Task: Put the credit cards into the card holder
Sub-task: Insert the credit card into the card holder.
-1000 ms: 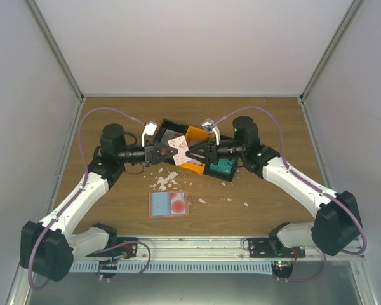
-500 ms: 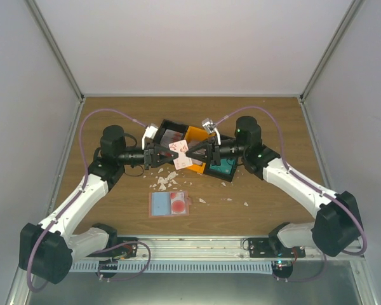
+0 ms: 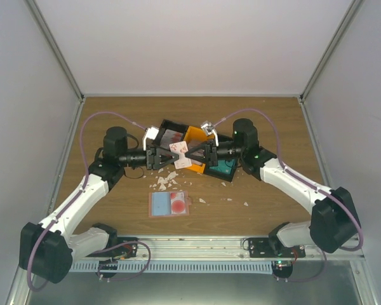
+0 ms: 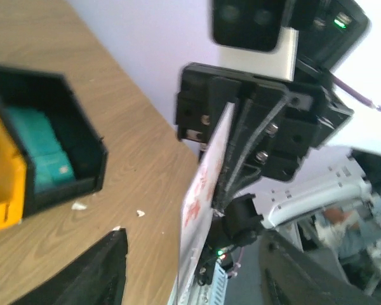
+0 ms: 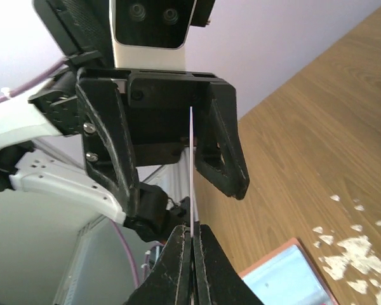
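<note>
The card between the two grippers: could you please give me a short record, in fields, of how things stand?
card: white with red print, on edge in the air above the tray
right gripper: shut on the card
left gripper: open, a finger on either side of the card
card holder: salmon-pink, flat on the table, between the tray and the arm bases

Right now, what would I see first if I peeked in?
Two arms meet nose to nose over the black-and-orange tray, with a red-printed white card between them. The right gripper pinches it, and the left gripper stands open around it. Closer to the bases, the pink card holder lies beside white scraps.
</note>
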Available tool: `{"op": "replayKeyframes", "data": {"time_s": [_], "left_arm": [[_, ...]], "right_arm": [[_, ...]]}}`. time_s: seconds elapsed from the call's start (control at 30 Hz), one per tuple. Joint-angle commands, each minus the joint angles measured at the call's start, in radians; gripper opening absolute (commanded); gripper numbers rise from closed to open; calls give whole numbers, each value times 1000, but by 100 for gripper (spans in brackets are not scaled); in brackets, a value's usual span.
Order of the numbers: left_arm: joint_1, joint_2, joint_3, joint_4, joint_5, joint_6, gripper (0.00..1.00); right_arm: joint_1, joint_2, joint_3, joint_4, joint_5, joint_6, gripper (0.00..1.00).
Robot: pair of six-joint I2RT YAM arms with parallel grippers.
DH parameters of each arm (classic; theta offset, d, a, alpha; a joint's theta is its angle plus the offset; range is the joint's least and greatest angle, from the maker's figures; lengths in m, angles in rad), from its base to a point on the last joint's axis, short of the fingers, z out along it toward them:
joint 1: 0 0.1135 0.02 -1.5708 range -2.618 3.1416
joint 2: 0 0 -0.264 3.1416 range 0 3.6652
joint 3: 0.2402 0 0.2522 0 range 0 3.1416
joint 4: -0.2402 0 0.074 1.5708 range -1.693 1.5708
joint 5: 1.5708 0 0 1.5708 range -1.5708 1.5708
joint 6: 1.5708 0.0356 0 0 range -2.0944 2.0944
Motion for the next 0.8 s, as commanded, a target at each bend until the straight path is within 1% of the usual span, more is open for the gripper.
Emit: {"op": "replayKeyframes", "data": {"time_s": [0.0,0.1,0.13,0.2,0.23,0.33,0.4,0.6,0.7,0.77], "left_arm": [[-6,12,-13,-133,-202,45,64],[-6,4,-47,-231,-431,25,75],[-6,5,-53,-296,-535,3,78],[-14,7,-63,-385,-703,-47,88],[-23,4,-73,-408,-759,-70,93],[-61,-25,-128,-422,-878,-131,99],[-77,-40,-166,-424,-923,-166,99],[-99,-66,-291,-400,-986,-248,99],[-99,-81,-342,-378,-983,-267,99],[-100,-85,-369,-353,-959,-268,94]], "right_arm": [[6,10,-47,-57,138,-59,1],[6,14,-68,-148,237,-102,0],[6,10,-80,-170,275,-110,0],[7,-17,-121,-206,341,-110,1],[7,-32,-150,-204,373,-102,1],[12,-77,-229,-183,417,-69,0],[23,-97,-270,-181,444,-45,1],[103,-117,-336,-121,553,35,1],[144,-106,-362,-65,593,94,1],[175,-90,-380,-10,615,138,1]]}}
